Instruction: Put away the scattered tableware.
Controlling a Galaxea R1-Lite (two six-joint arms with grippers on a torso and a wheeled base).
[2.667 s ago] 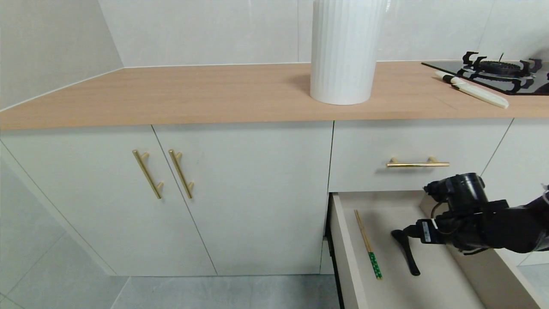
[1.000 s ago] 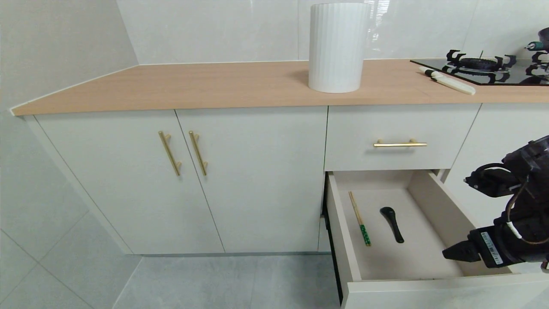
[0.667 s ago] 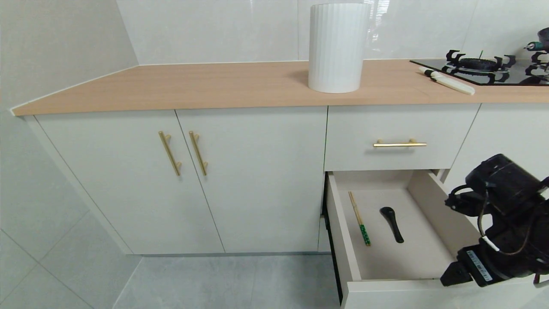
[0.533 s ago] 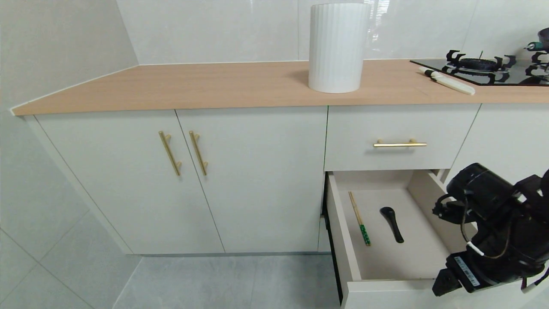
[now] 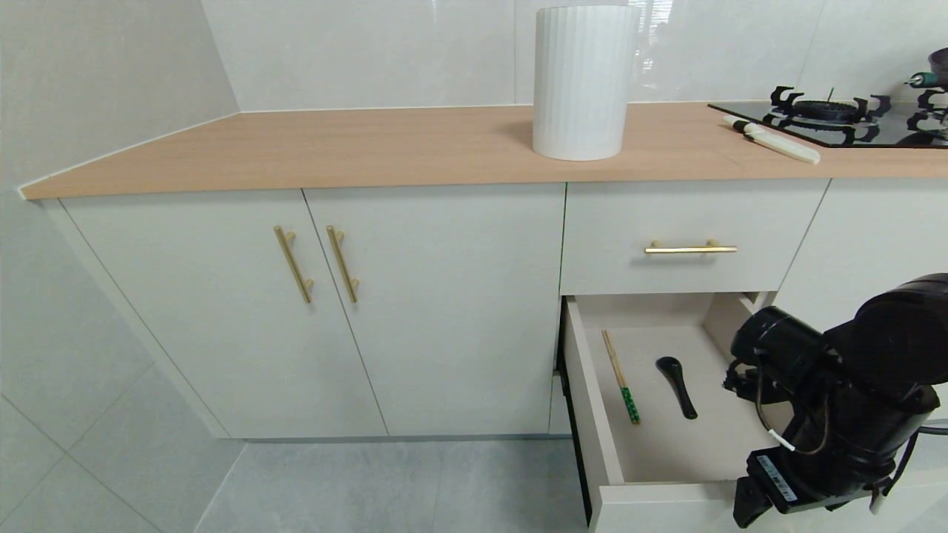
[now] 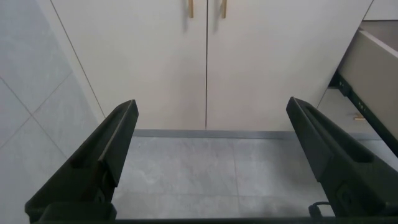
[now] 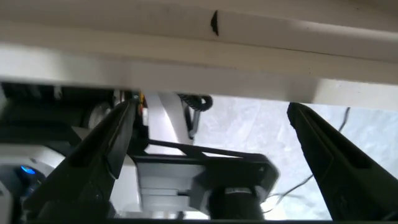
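Observation:
The lower drawer (image 5: 592, 414) stands pulled out. Inside it lie a pair of wooden chopsticks (image 5: 621, 377) with green ends and a black spoon (image 5: 678, 385), side by side. A white-handled knife (image 5: 774, 141) rests on the wooden counter beside the stove. My right gripper (image 7: 210, 111) is open and empty, hanging low at the drawer's front right corner (image 5: 749, 507), close in front of the white front panel (image 7: 249, 37). My left gripper (image 6: 211, 109) is open and empty, low above the floor, facing the cabinet doors (image 6: 205, 56).
A tall white ribbed canister (image 5: 581, 81) stands on the counter (image 5: 333, 148). The black gas stove (image 5: 829, 115) is at the far right. A shut upper drawer with a gold handle (image 5: 690, 249) sits above the open one. Grey tiled floor (image 5: 333, 488) lies to the left.
The camera backed away from the cabinet early on. My right arm left the spoon in the drawer, pulled out, then swung to the drawer's front corner.

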